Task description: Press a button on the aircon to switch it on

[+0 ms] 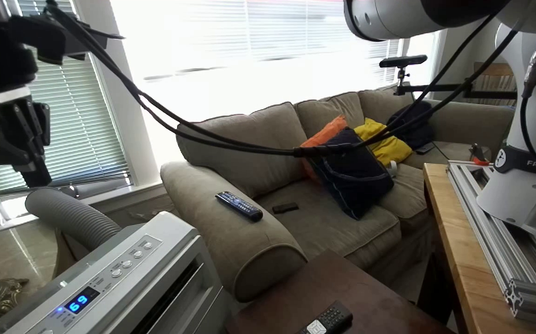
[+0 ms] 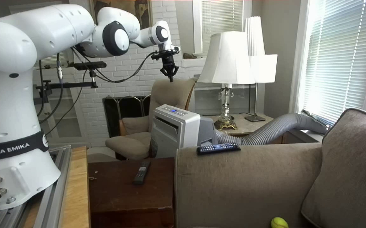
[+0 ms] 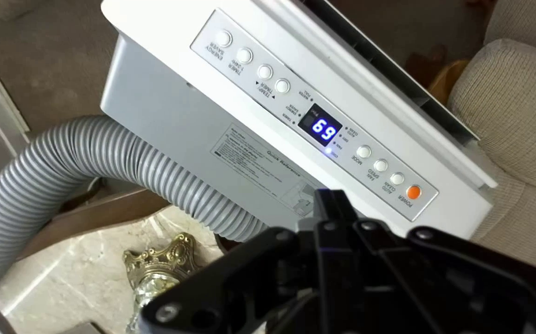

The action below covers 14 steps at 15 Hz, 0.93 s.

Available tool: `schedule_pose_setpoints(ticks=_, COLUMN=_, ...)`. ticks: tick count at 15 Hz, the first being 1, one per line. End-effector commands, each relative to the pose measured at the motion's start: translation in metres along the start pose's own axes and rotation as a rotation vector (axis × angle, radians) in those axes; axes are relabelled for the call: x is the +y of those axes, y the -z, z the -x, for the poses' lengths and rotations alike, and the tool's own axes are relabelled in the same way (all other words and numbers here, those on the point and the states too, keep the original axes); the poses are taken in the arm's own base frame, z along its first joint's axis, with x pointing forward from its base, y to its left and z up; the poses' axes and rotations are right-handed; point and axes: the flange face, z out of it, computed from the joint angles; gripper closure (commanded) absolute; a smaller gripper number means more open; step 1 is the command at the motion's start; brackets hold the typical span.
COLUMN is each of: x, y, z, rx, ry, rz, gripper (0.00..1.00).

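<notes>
you have one aircon (image 2: 183,129): on its top, eight buttons (image 3: 414,192) and one display (image 3: 320,125); at its back, one hose (image 2: 265,131); near it, two remotes (image 2: 218,148) (you cannot tell whether a small dark thing (image 1: 285,208) is a third); well apart from it, one yellow ball (image 2: 279,223).

I operate in a home, specifically a living room. Identifying features: beige sofa (image 1: 323,228) with navy throw pillow (image 1: 354,183); upholstered lounge chair (image 2: 169,93); fireplace screen (image 2: 130,107) by white brick wall (image 2: 123,63); white-shaded table lamp (image 2: 226,60); framed painting (image 2: 142,11); window blinds (image 2: 335,57).
</notes>
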Motion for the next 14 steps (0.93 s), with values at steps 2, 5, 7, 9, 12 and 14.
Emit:
schedule_pose_setpoints(ticks=2, x=0.001, y=0.018, z=0.003, rx=-0.011, ry=-0.111, rz=0.023, gripper=0.68)
schedule_pose_setpoints(ticks=5, x=0.005, y=0.02, z=0.004, rx=-0.017, ry=-0.12, rz=0.044, gripper=0.46)
schedule_pose_setpoints(ticks=7, x=0.015, y=0.018, z=0.004, rx=-0.007, ry=-0.141, rz=0.066, gripper=0.32)
schedule_pose_setpoints(ticks=9, x=0.021, y=0.018, z=0.004, rx=-0.003, ry=-0.157, rz=0.077, gripper=0.18)
schedule_pose_setpoints(ticks=12, x=0.022, y=0.011, z=0.002, rx=0.003, ry=-0.146, rz=0.062, gripper=0.22)
schedule_pose_setpoints(ticks=14, x=0.024, y=0.011, z=0.002, rx=0.003, ry=-0.155, rz=0.066, gripper=0.08)
